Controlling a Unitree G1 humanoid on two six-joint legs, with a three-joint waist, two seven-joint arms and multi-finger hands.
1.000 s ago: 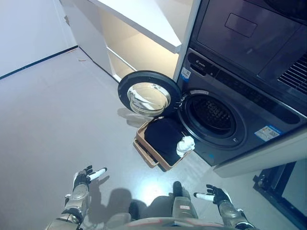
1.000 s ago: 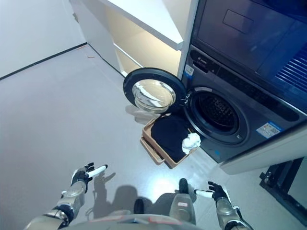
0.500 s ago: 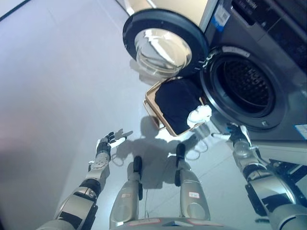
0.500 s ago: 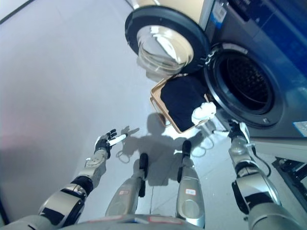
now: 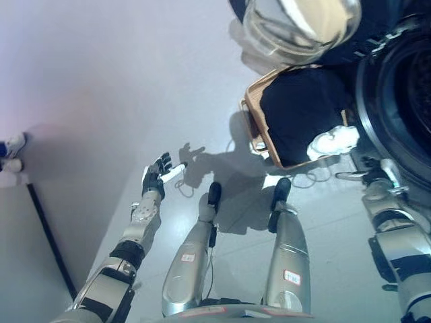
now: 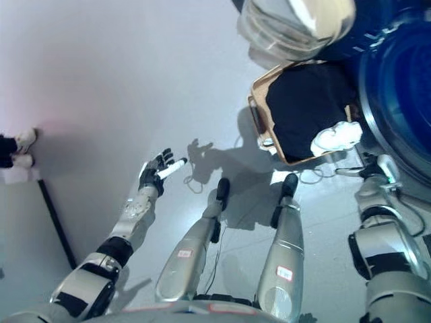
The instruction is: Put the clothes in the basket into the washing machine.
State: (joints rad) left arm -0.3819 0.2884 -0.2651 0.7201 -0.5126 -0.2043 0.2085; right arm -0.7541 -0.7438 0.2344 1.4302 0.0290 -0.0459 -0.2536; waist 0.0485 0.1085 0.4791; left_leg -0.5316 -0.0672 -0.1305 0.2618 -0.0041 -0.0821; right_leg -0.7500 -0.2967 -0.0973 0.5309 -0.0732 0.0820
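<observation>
The tan rectangular laundry basket point(image 5: 254, 120) sits on the floor at about one o'clock, holding a black garment point(image 5: 300, 111) and a small white bundle of cloth point(image 5: 335, 142), right beside the dark round mouth of the washing machine point(image 5: 397, 94) at two o'clock. The left hand point(image 5: 157, 176) hangs at nine o'clock, fingers spread and empty. The right hand point(image 5: 374, 176), at three o'clock, shows relaxed, empty fingers near the basket's corner. Nothing is grasped; the approach seems in hand. Next, the right hand probably needs to reach the white bundle.

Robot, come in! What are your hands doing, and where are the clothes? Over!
Both hands empty: left hand open over floor, right hand open near basket. Black clothes and white cloth in basket. Washer door open. Nothing in the way.
</observation>
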